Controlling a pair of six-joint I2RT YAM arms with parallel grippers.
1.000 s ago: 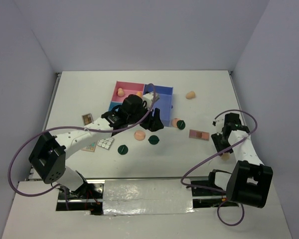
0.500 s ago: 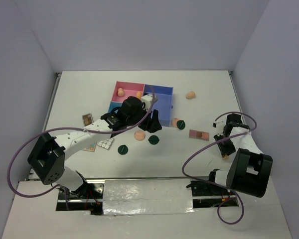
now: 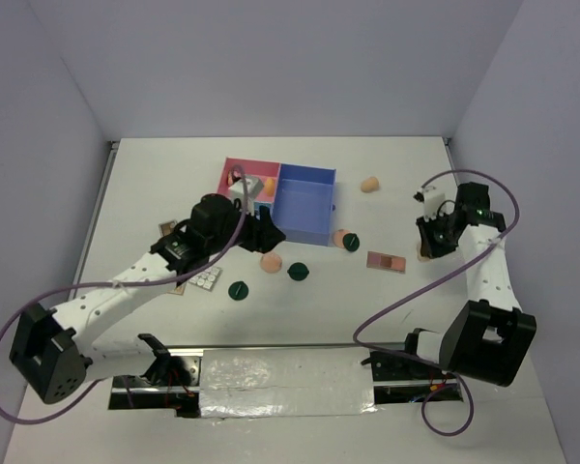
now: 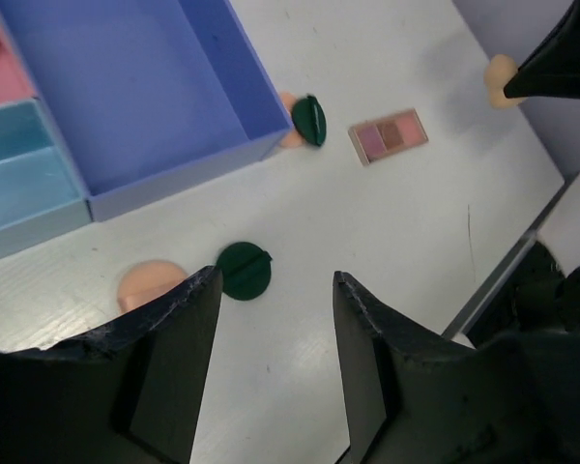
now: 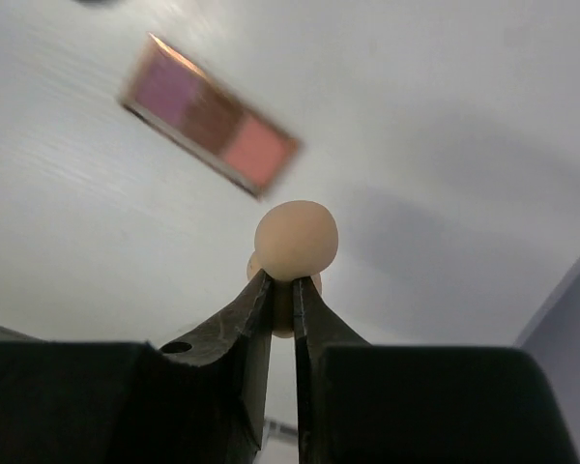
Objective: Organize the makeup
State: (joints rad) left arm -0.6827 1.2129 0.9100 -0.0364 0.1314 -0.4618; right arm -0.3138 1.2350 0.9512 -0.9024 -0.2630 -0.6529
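My right gripper is shut on a peach egg-shaped sponge and holds it above the table, near a pink-toned eyeshadow palette. In the top view this gripper is at the right, beside that palette. My left gripper is open and empty above the table, near a dark green compact and a peach puff. In the top view it hovers at the tray's near edge. Another compact leans on a puff by the blue compartment.
The pink-and-blue tray stands at centre back with sponges in its pink part. A loose sponge lies to its right. A compact and a white palette lie near the front left.
My right gripper has lifted the peach sponge from the near right and carried it farther back. My left gripper has drawn back to the left off the blue compartment.
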